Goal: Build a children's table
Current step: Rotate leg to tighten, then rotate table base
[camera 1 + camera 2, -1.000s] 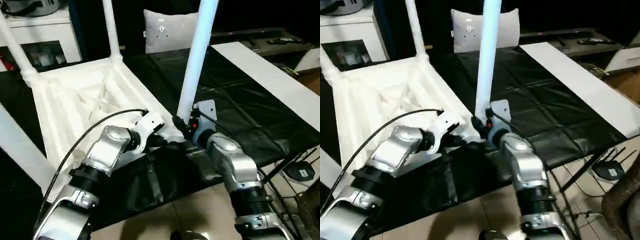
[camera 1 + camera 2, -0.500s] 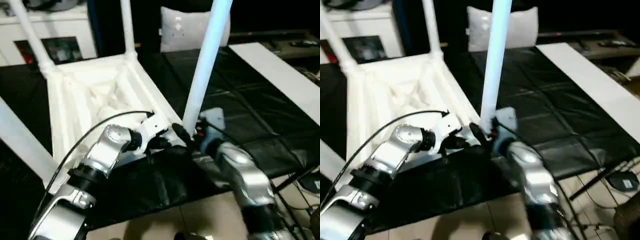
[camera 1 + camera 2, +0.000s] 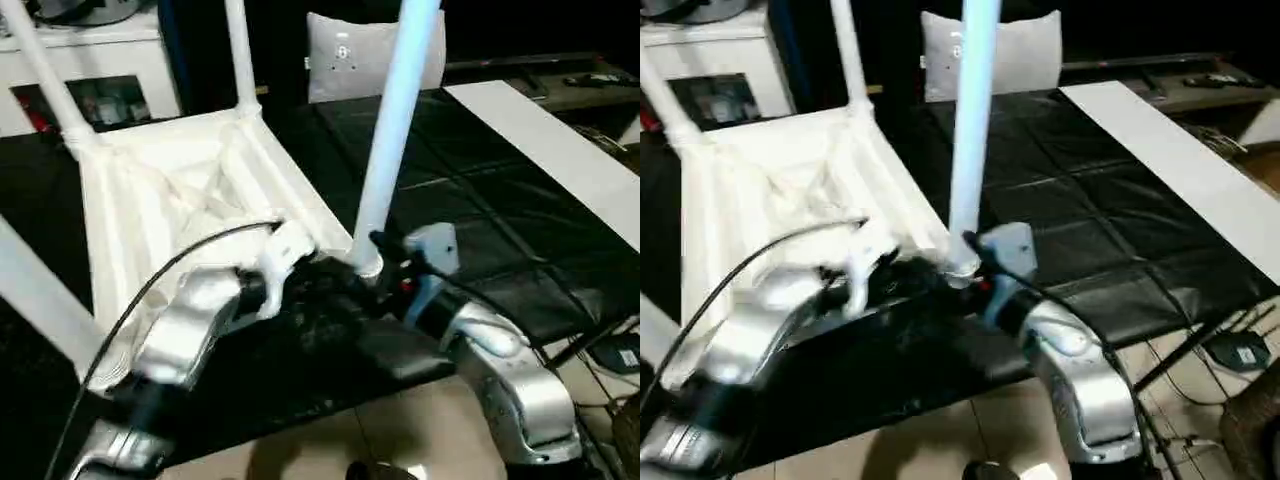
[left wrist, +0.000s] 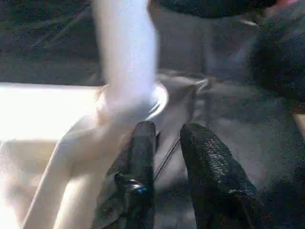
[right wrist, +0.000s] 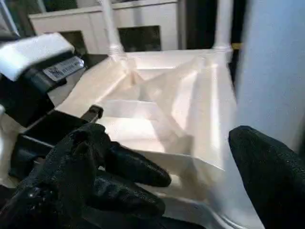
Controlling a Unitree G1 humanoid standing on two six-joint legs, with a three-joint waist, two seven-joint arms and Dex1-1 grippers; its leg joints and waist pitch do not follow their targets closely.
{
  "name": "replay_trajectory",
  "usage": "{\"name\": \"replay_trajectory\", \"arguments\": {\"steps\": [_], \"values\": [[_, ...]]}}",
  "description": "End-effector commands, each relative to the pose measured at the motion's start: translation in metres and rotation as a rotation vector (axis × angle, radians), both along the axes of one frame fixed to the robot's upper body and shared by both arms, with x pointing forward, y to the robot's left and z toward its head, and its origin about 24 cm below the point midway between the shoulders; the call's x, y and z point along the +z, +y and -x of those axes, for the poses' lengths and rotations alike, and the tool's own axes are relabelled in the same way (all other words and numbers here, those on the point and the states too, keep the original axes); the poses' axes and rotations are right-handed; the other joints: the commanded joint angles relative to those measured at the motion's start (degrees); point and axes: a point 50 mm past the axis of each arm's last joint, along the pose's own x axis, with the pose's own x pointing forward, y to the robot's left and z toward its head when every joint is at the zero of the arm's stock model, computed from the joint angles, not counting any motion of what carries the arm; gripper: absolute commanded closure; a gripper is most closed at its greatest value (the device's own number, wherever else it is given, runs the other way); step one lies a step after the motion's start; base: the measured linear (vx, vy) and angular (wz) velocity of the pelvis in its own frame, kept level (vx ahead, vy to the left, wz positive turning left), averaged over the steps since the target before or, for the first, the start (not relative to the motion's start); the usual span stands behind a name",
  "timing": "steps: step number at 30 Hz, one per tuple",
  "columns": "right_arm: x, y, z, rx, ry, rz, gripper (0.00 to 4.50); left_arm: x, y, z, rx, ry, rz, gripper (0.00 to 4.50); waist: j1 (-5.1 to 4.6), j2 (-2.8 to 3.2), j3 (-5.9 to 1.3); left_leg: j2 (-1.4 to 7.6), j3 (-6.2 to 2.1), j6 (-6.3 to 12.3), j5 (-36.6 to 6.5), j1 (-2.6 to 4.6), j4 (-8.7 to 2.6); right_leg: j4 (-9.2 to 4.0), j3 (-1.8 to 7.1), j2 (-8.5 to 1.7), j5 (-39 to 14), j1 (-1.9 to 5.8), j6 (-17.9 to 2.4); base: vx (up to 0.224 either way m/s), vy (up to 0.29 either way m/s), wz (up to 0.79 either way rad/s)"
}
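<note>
The children's table lies upside down on the black mat, its white tabletop [image 3: 170, 190] showing its ribbed underside. Legs [image 3: 240, 55] rise from its corner sockets. The nearest leg [image 3: 395, 130] stands upright in the near-right socket [image 3: 365, 265]. My left gripper [image 4: 167, 140] sits just short of that socket, its two black fingers [image 4: 140, 157] a narrow gap apart with nothing between them. My right gripper [image 5: 200, 157] is at the base of the same leg, jaws spread wide and clear of it, one finger [image 5: 267, 176] in front of the leg [image 5: 271, 71].
A grey-white pillow [image 3: 372, 55] stands behind the table. A flat white board strip [image 3: 550, 150] runs along the mat's [image 3: 480, 200] right side. A white cabinet [image 3: 90, 70] is at the back left. Cables and a small device [image 3: 615, 355] lie on the floor at right.
My right gripper has opened wide off the base of the near leg. My left gripper's fingers have parted a little. The camera has also shifted.
</note>
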Motion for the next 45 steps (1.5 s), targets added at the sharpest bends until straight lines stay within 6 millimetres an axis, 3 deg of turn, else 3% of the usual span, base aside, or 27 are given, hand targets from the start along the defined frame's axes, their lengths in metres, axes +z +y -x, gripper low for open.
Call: {"name": "replay_trajectory", "arguments": {"steps": [1, 3, 6, 9, 10, 13, 14, 16, 18, 19, 20, 21, 23, 24, 25, 26, 30, 31, 34, 35, 36, 37, 38, 39, 41, 42, 45], "values": [[0.007, 0.004, 0.000, 0.018, -0.016, -0.012, 0.00, 0.008, 0.004, 0.007, 0.048, -0.023, 0.036, 3.05, 0.05, 0.05, -2.77, 0.98, -0.33, 2.94, -16.75, -0.15, -4.21, -5.43, 2.43, -3.20, -31.36, 2.88, -2.85, 0.000, 0.000, 0.00], [0.009, 0.007, -0.001, 0.025, -0.017, -0.015, 0.00, 0.005, 0.009, 0.022, 0.085, -0.006, 0.055, 2.81, -0.12, 0.27, -2.80, 1.33, -0.66, 2.28, -17.73, -0.06, -4.37, -4.88, 2.61, -3.40, -30.38, 2.93, -3.45, 0.000, 0.000, 0.00], [0.009, 0.009, -0.006, 0.019, -0.005, -0.014, 0.00, 0.001, 0.014, 0.042, 0.105, 0.027, 0.076, 2.68, -0.41, -0.33, -2.43, 1.16, -0.43, 2.51, -17.39, -0.27, -4.47, -4.99, 2.90, -3.21, -30.16, 2.66, -3.44, 0.000, 0.000, 0.00], [0.007, 0.010, -0.015, -0.002, -0.001, 0.000, 0.00, -0.001, 0.023, 0.064, 0.109, 0.064, 0.091, 2.41, -0.42, -0.14, -2.00, 1.16, -0.46, 2.10, -18.48, -0.15, -4.60, -5.12, 2.96, -3.14, -31.14, 2.36, -3.16, 0.000, 0.000, 0.00], [0.006, 0.008, -0.018, -0.021, 0.003, 0.007, 0.00, -0.002, 0.026, 0.069, 0.111, 0.079, 0.094, 2.33, -0.51, -0.65, -1.82, 0.94, -0.32, 2.25, -18.78, -0.16, -4.58, -5.49, 2.92, -2.97, -32.06, 2.23, -2.54, 0.000, 0.000, 0.00], [0.004, 0.000, -0.032, -0.091, 0.004, 0.019, 0.00, -0.002, 0.042, 0.088, 0.123, 0.132, 0.094, 2.10, -0.53, -0.55, -1.59, 0.97, -0.52, 1.61, -19.82, 0.00, -4.66, -5.41, 2.89, -3.04, -33.26, 2.11, -2.07, 0.000, 0.000, 0.00], [0.003, -0.011, -0.042, -0.159, 0.000, 0.043, 0.00, -0.001, 0.055, 0.108, 0.096, 0.192, 0.074, 2.02, -0.67, -1.12, -1.44, 0.94, -0.48, 1.41, -20.85, 0.27, -4.68, -5.60, 2.84, -2.80, -33.98, 1.86, -1.53, 0.000, 0.000, 0.00], [0.003, -0.019, -0.047, -0.200, -0.003, 0.059, 0.00, 0.000, 0.063, 0.120, 0.076, 0.233, 0.059, 1.97, -0.69, -0.65, -1.37, 1.04, -0.81, 0.70, -21.45, 0.00, -4.91, -5.02, 2.91, -3.07, -34.11, 2.12, -1.88, 0.000, 0.000, 0.00], [0.002, -0.027, -0.052, -0.235, -0.003, 0.074, 0.00, 0.001, 0.069, 0.130, 0.060, 0.267, 0.046, 1.92, -0.59, -0.60, -1.17, 1.04, -0.51, 0.22, -23.18, 1.17, -4.71, -5.42, 3.01, -2.53, -33.45, 1.15, -1.52, 0.000, 0.000, 0.00], [0.002, -0.037, -0.058, -0.280, -0.006, 0.082, 0.00, 0.002, 0.077, 0.142, 0.046, 0.309, 0.029, 1.92, -0.41, -0.92, -1.19, 1.03, -0.44, -0.01, -23.65, 1.42, -4.67, -5.18, 3.17, -2.50, -32.27, 0.99, -2.26, 0.000, 0.000, 0.00], [0.002, -0.039, -0.059, -0.293, -0.005, 0.083, 0.00, 0.002, 0.079, 0.144, 0.046, 0.316, 0.021, 1.92, -0.40, -0.90, -1.05, 1.08, -0.63, -0.06, -23.76, 0.82, -5.04, -4.81, 3.26, -2.51, -31.92, 1.52, -2.52, 0.000, 0.000, 0.00], [0.002, -0.053, -0.066, -0.362, -0.004, 0.090, 0.00, 0.004, 0.091, 0.154, 0.051, 0.359, -0.014, 1.92, -0.28, -0.89, -1.07, 1.10, -0.54, -0.06, -24.05, 1.03, -5.03, -4.95, 3.33, -2.39, -32.02, 1.36, -2.29, 0.000, 0.000, 0.00], [0.002, -0.060, -0.068, -0.396, -0.005, 0.093, 0.00, 0.005, 0.097, 0.159, 0.056, 0.382, -0.028, 1.92, -0.43, -0.93, -1.16, 0.92, -0.68, -0.16, -23.85, 0.52, -5.10, -4.51, 3.55, -2.57, -31.51, 1.75, -2.63, 0.000, 0.000, 0.00], [0.002, -0.064, -0.070, -0.416, -0.007, 0.095, 0.00, 0.005, 0.100, 0.162, 0.059, 0.397, -0.036, 1.92, -0.24, -1.13, -1.17, 0.90, -0.28, -0.20, -24.05, 1.28, -4.81, -4.80, 3.76, -2.40, -31.66, 1.09, -2.27, 0.000, 0.000, 0.00], [0.001, -0.069, -0.072, -0.432, -0.009, 0.111, 0.00, 0.007, 0.107, 0.165, 0.061, 0.418, -0.050, 1.92, -0.07, -0.90, -1.16, 0.80, -0.32, -0.19, -23.92, 1.34, -4.77, -4.72, 3.87, -2.41, -31.56, 1.04, -2.37, 0.000, 0.000, 0.00], [-0.002, -0.074, -0.072, -0.434, -0.002, 0.125, 0.00, 0.010, 0.117, 0.166, 0.079, 0.429, -0.078, 1.92, -0.11, -1.12, -1.18, 0.71, -0.39, 0.09, -23.21, 0.73, -4.96, -4.50, 3.97, -2.37, -31.35, 1.54, -2.56, 0.000, 0.000, 0.00], [-0.014, -0.075, -0.065, -0.384, 0.027, 0.166, 0.00, 0.023, 0.150, 0.150, 0.181, 0.340, -0.148, 1.57, 0.02, -1.22, -1.40, 0.45, -0.24, 0.87, -21.90, 0.74, -4.74, -4.62, 4.05, -2.29, -31.28, 1.67, -2.13, 0.000, 0.000, 0.00], [-0.017, -0.072, -0.062, -0.362, 0.038, 0.168, 0.00, 0.028, 0.152, 0.142, 0.201, 0.297, -0.130, 1.51, 0.06, -1.20, -1.61, 0.53, -0.48, 0.88, -20.93, 0.33, -4.89, -4.43, 4.02, -2.48, -30.97, 2.25, -2.19, 0.000, 0.000, 0.00], [-0.028, -0.059, -0.050, -0.286, 0.080, 0.176, 0.00, 0.041, 0.145, 0.123, 0.199, 0.209, -0.025, 1.51, 0.13, -0.79, -1.98, 1.00, -0.52, 0.66, -19.65, 0.56, -4.92, -3.81, 4.30, -2.63, -26.53, 2.31, -4.96, 0.000, 0.000, 0.00], [-0.028, -0.059, -0.050, -0.286, 0.080, 0.176, 0.00, 0.041, 0.145, 0.123, 0.199, 0.209, -0.025, 1.20, 0.06, -0.95, -2.16, 1.05, -0.46, 0.54, -18.62, 0.47, -4.90, -3.43, 4.40, -2.56, -23.89, 2.53, -6.05, 0.000, 0.000, 0.00], [-0.031, -0.057, -0.047, -0.274, 0.090, 0.183, 0.00, 0.044, 0.140, 0.118, 0.187, 0.192, 0.005, 1.20, -0.25, -1.13, -2.32, 0.98, -0.45, 0.64, -16.91, -0.21, -4.96, -2.85, 4.49, -2.59, -21.37, 3.14, -6.98, 0.000, 0.000, 0.00], [-0.035, -0.056, -0.045, -0.276, 0.106, 0.197, 0.00, 0.046, 0.136, 0.115, 0.173, 0.183, 0.033, 1.14, -0.16, -1.19, -2.37, 1.02, -0.39, 0.70, -16.33, -0.28, -4.99, -2.79, 4.49, -2.58, -21.37, 3.28, -6.93, 0.000, 0.000, 0.00], [-0.044, -0.056, -0.042, -0.288, 0.135, 0.228, 0.00, 0.047, 0.128, 0.109, 0.146, 0.168, 0.072, 1.11, 0.10, -0.99, -2.39, 0.95, 0.08, 0.64, -16.44, 0.60, -4.59, -3.13, 4.67, -2.59, -22.20, 2.54, -7.26, 0.000, 0.000, 0.00], [-0.046, -0.056, -0.041, -0.293, 0.143, 0.238, 0.00, 0.048, 0.126, 0.107, 0.139, 0.164, 0.081, 1.02, 0.13, -0.79, -2.48, 0.81, 0.15, 0.57, -15.98, 0.71, -4.40, -3.03, 4.78, -2.66, -21.53, 2.54, -7.73, 0.000, 0.000, 0.00], [-0.057, -0.058, -0.038, -0.326, 0.183, 0.292, 0.00, 0.048, 0.115, 0.100, 0.098, 0.148, 0.108, 0.75, 0.36, -1.09, -2.33, 0.69, 0.34, 0.37, -16.55, 0.66, -4.34, -3.20, 4.81, -2.46, -23.74, 2.45, -7.30, 0.000, 0.000, 0.00], [-0.067, -0.058, -0.036, -0.345, 0.212, 0.359, 0.00, 0.046, 0.102, 0.089, 0.064, 0.124, 0.139, 0.70, 0.54, -0.60, -2.39, 0.67, 0.32, -0.06, -16.65, 0.75, -4.29, -3.41, 4.76, -2.43, -24.80, 2.43, -6.76, 0.000, 0.000, 0.00], [-0.072, -0.054, -0.036, -0.333, 0.218, 0.367, 0.00, 0.047, 0.089, 0.082, 0.022, 0.114, 0.186, 0.49, 0.88, -0.83, -2.68, 0.54, 0.37, -0.19, -16.26, 0.56, -4.04, -3.27, 4.76, -2.51, -25.16, 2.75, -6.37, 0.000, 0.000, 0.00]]}}
